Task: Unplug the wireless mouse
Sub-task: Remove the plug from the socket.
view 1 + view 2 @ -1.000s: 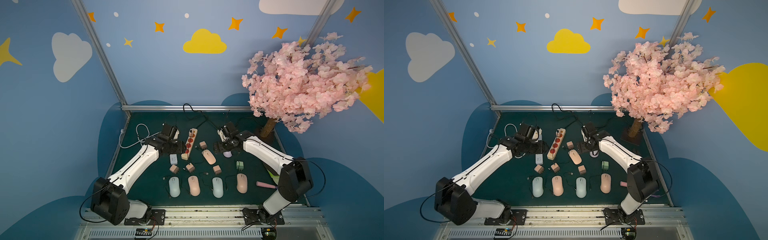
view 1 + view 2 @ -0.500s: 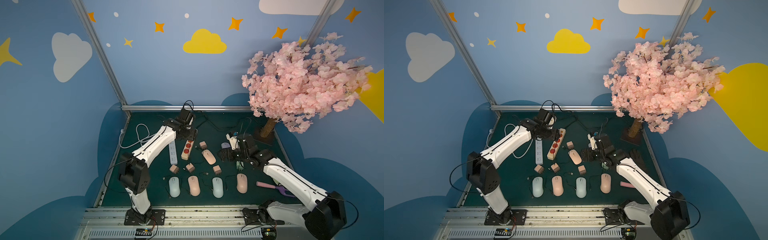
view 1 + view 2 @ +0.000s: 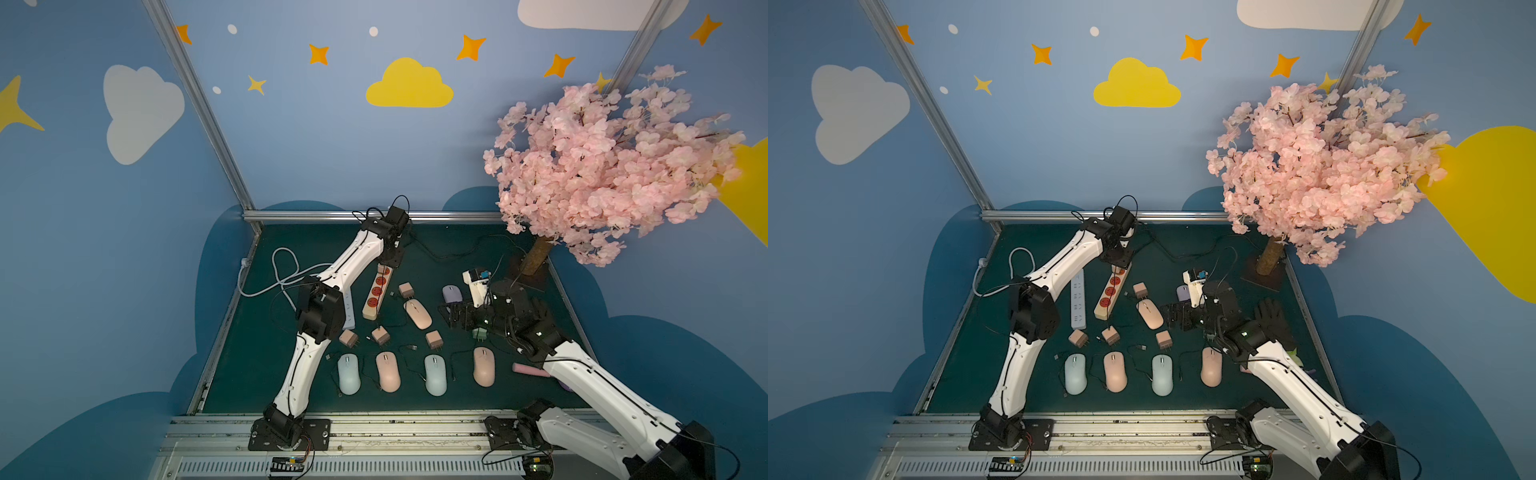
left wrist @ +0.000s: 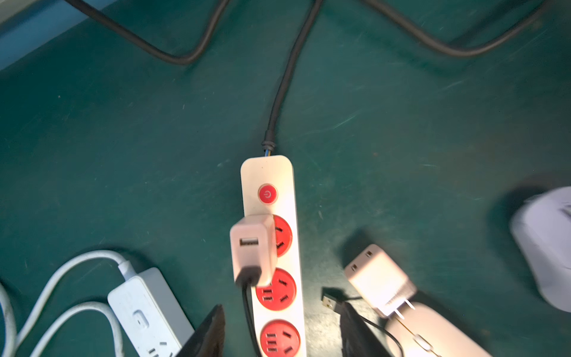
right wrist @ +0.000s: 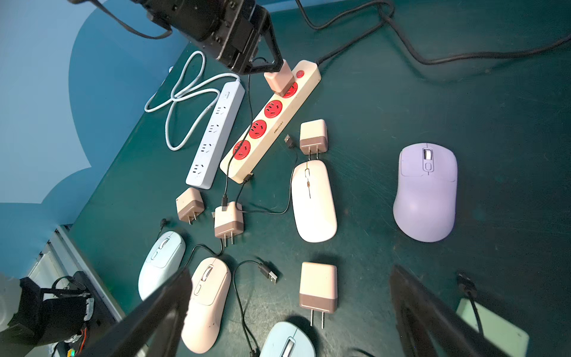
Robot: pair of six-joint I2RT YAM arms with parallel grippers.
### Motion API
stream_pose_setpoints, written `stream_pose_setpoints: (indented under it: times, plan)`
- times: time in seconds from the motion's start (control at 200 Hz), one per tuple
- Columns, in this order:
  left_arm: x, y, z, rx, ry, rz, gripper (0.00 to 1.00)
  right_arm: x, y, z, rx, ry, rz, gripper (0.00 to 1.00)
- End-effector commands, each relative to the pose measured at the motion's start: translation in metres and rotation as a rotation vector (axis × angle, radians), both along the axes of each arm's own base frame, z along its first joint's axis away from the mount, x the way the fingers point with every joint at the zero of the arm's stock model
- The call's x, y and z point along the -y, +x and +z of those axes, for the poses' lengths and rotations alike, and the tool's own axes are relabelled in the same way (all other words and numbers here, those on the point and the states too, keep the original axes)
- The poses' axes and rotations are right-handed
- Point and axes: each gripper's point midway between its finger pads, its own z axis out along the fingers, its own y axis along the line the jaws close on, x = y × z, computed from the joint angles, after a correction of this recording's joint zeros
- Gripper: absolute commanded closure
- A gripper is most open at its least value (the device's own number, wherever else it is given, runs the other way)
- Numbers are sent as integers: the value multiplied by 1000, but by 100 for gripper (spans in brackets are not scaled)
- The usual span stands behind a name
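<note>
A pink adapter [image 4: 253, 247] [image 5: 279, 80] sits plugged into the first red socket of the cream power strip [image 3: 376, 293] [image 3: 1111, 293], and a black cable runs from it along the strip. My left gripper [image 4: 281, 337] [image 3: 388, 264] hovers open just above it, jaws straddling the strip and holding nothing. Several mice lie around: a lavender mouse [image 5: 428, 191], a flat pink mouse [image 5: 313, 201], and a front row of blue and pink ones [image 3: 387, 371]. I cannot tell which mouse the cable serves. My right gripper [image 5: 293, 309] [image 3: 451, 316] hangs open and empty right of the flat mouse.
A white power strip [image 3: 1077, 299] with a looped white cord lies left of the cream one. Loose pink adapters [image 3: 380, 335] and USB plugs are scattered mid-table, with a green adapter [image 3: 480, 333] under the right arm. The blossom tree [image 3: 536, 257] stands at the back right, beside a black glove [image 3: 1273, 316].
My left gripper moved from beside the white strip to the far end of the cream strip, over the plugged adapter. The right gripper rose but stayed near the lavender mouse.
</note>
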Motion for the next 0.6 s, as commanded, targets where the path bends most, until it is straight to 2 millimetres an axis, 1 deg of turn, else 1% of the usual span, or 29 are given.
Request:
stream_pose_setpoints:
  times: [0.0,0.13,0.31,0.41,0.596]
  plan:
    - [-11,-4,-2,-32,77,-24,43,1,-2,1,-3,21,-3,2]
    - [-14,1,-11,-60,38,-7,42,-1,-2,-1,-13,25,4,3]
    - [-14,0,-25,-99,31,-23,42,-4,-2,-6,-41,28,14,3]
    - [-15,0,-34,-121,33,-22,45,-6,-2,-8,-52,33,17,3]
    - [-15,5,-41,-134,13,-15,51,-6,-3,-7,-59,31,21,4]
